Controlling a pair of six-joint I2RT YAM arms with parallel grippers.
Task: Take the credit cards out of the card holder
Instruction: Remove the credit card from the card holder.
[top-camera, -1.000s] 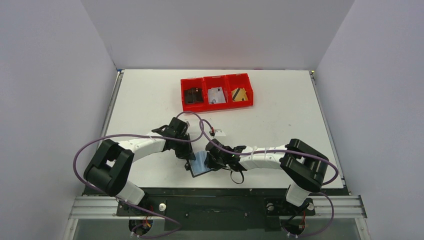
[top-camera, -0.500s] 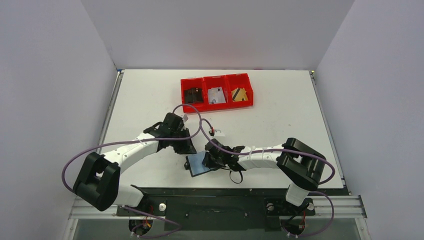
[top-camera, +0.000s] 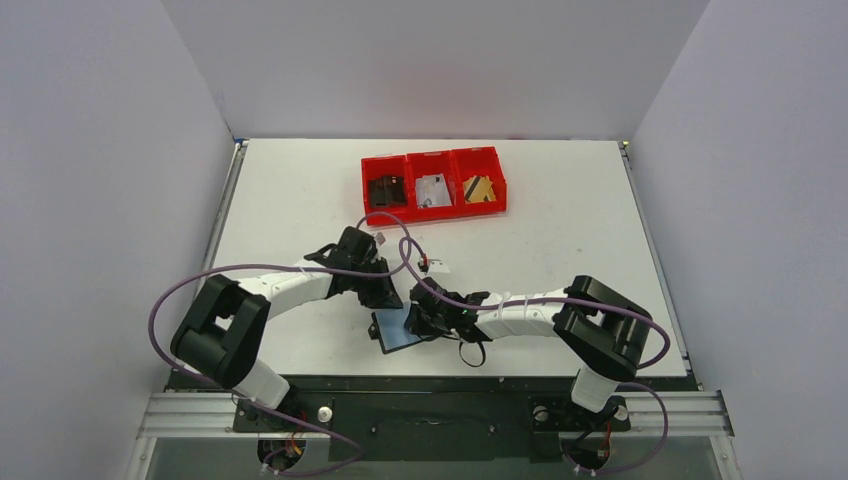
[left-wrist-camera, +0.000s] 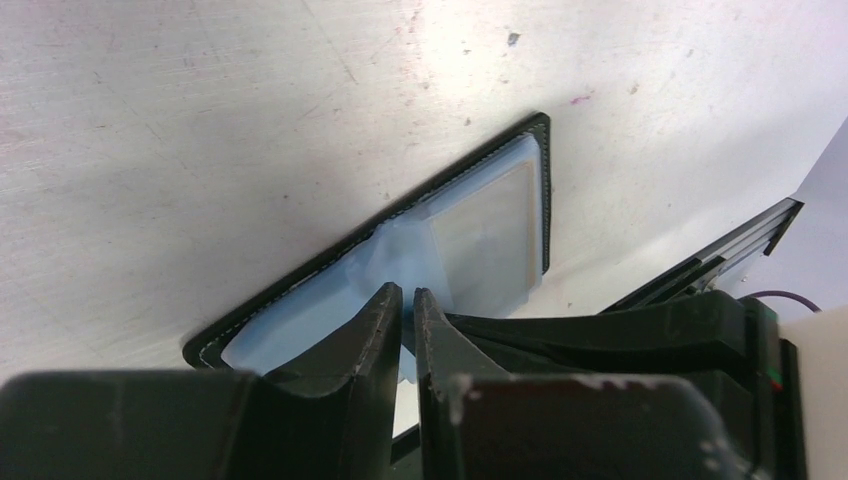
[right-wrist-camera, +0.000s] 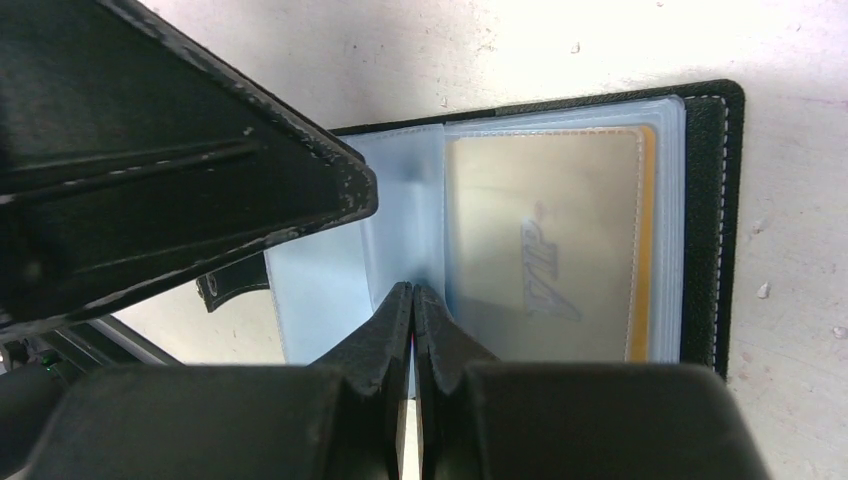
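The card holder (top-camera: 392, 332) lies open near the table's front edge, its black rim (left-wrist-camera: 300, 275) framing a bluish clear sleeve (right-wrist-camera: 320, 270). A gold credit card (right-wrist-camera: 545, 240) sits inside the sleeve's right pocket and also shows in the left wrist view (left-wrist-camera: 485, 235). My right gripper (right-wrist-camera: 412, 290) is shut, its tips pinching the sleeve at the centre fold. My left gripper (left-wrist-camera: 405, 293) hovers at the sleeve's puckered middle (left-wrist-camera: 400, 245), with its jaws a narrow slit apart and table showing through. The two grippers (top-camera: 385, 297) (top-camera: 420, 318) nearly meet over the holder.
Three joined red bins (top-camera: 433, 160) stand at the back. They hold a black wallet (top-camera: 386, 190), pale cards (top-camera: 433, 190) and gold cards (top-camera: 479, 188). Purple cables (top-camera: 395, 240) loop over the table. The metal front rail (left-wrist-camera: 720, 255) runs just in front of the holder.
The left arm drew back to the left, then came back to the card holder, with its jaws parted a little. The right gripper has stayed put on the sleeve.
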